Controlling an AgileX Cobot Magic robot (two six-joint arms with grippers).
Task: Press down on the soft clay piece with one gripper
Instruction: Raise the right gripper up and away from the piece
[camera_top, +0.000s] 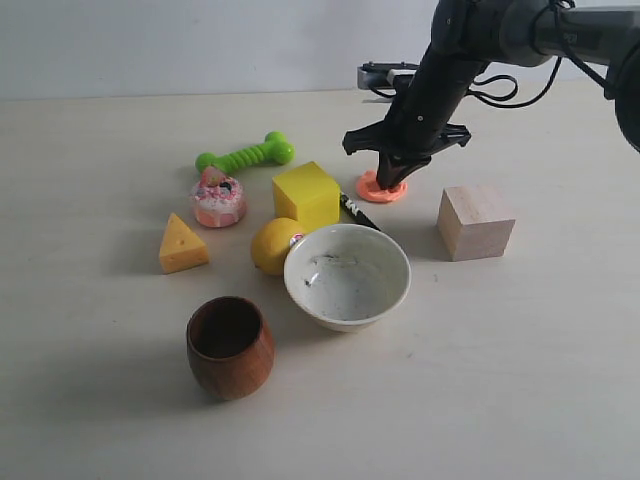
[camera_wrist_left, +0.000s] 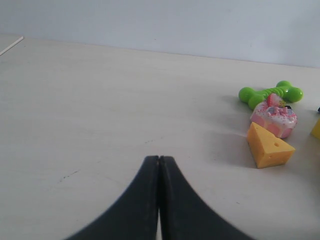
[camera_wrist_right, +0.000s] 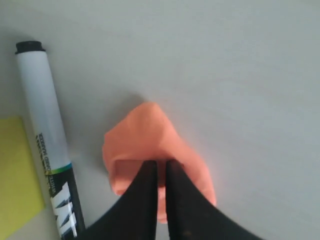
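The soft clay piece (camera_top: 381, 187) is a flat salmon-orange blob lying on the table between the yellow cube and the pale wooden cube. My right gripper (camera_top: 389, 180) comes straight down on it, shut, with both tips sunk into the clay. In the right wrist view the clay (camera_wrist_right: 145, 140) shows a dent where the gripper (camera_wrist_right: 161, 163) meets it. My left gripper (camera_wrist_left: 159, 159) is shut with nothing in it, held well above bare table, out of the exterior view.
A marker (camera_top: 357, 211) lies right beside the clay, against the yellow cube (camera_top: 306, 195). The wooden cube (camera_top: 475, 221) stands to the right. A white bowl (camera_top: 347, 276), lemon (camera_top: 275, 245), wooden cup (camera_top: 229, 346), cheese wedge (camera_top: 183, 244), donut (camera_top: 218, 199) and green bone (camera_top: 245, 154) fill the left.
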